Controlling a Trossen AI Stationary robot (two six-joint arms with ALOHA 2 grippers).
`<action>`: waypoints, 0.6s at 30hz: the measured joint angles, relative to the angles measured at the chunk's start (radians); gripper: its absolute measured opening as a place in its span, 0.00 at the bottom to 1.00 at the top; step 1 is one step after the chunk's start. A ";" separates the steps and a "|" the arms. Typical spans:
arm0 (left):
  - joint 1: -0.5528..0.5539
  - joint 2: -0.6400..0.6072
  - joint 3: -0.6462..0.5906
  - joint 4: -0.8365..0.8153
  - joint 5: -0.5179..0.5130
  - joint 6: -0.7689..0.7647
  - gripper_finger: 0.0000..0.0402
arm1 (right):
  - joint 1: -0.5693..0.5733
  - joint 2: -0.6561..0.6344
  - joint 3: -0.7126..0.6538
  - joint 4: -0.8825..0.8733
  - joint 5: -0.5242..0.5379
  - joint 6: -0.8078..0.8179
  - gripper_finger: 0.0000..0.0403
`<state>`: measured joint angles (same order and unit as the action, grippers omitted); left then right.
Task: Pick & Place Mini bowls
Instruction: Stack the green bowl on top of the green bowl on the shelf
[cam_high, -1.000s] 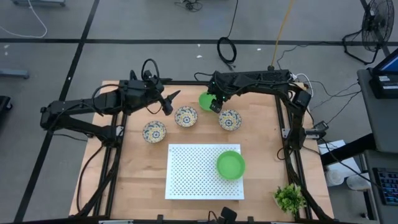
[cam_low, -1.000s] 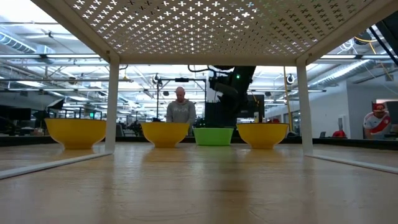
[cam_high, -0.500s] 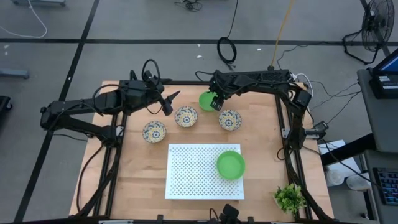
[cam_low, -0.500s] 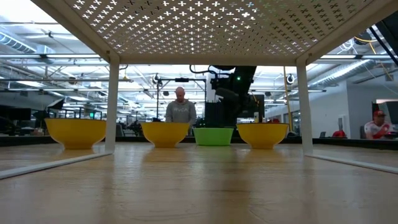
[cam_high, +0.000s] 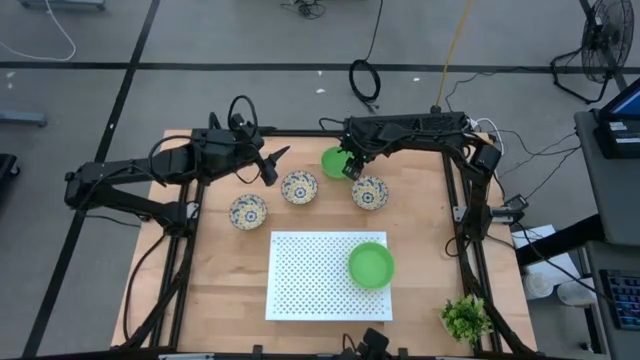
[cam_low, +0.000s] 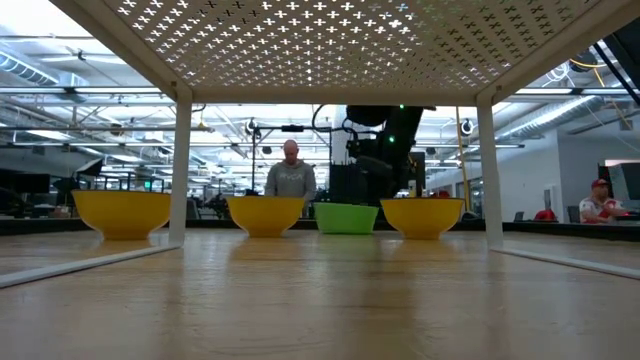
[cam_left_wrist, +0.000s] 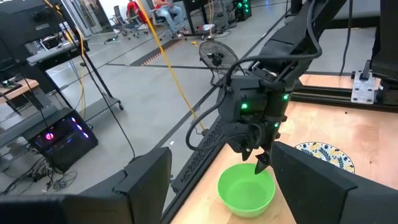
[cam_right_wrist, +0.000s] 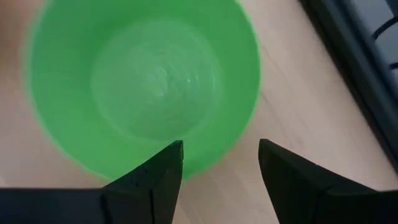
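Observation:
One green mini bowl (cam_high: 333, 160) stands on its base on the wooden table near the far edge; it also shows in the low view (cam_low: 347, 217), the left wrist view (cam_left_wrist: 246, 190) and the right wrist view (cam_right_wrist: 143, 81). My right gripper (cam_high: 350, 168) (cam_right_wrist: 219, 149) is open over that bowl's rim, one finger above the inside and one outside. A second green bowl (cam_high: 371, 265) sits on the white perforated rack (cam_high: 300, 290). Three patterned bowls (cam_high: 248, 211) (cam_high: 299, 187) (cam_high: 369, 192) stand in a row. My left gripper (cam_high: 270, 165) is open and empty, beyond the left two of them. My right gripper points down with its fingers (cam_right_wrist: 168, 168) astride the green bowl's rim (cam_right_wrist: 205, 163) on the side toward the table's right. I cannot tell whether a finger touches the rim. The bowl stands upright on the table.
The rack stands on legs (cam_low: 181, 170) (cam_low: 486, 170) over the table's near middle. A small leafy plant (cam_high: 465, 318) is at the near right corner. Black frame rails run along the table's edges. People show in the room beyond the table.
My right gripper has moved a little toward the table's right edge, staying over the green bowl's rim.

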<state>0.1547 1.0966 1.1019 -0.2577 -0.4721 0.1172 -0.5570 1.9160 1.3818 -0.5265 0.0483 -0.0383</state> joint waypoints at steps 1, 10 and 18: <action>0.000 0.000 0.000 0.000 0.000 -0.001 0.68 | 0.000 0.000 -0.010 0.006 0.000 0.000 0.50; 0.000 0.000 0.000 0.000 0.000 -0.003 0.68 | 0.002 0.000 -0.038 0.074 -0.079 -0.001 0.44; 0.000 0.000 0.000 -0.001 0.000 -0.003 0.68 | 0.002 0.000 -0.037 0.103 -0.076 -0.005 0.21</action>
<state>0.1547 1.0966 1.1019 -0.2584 -0.4721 0.1139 -0.5549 1.9160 1.3445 -0.4235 -0.0280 -0.0437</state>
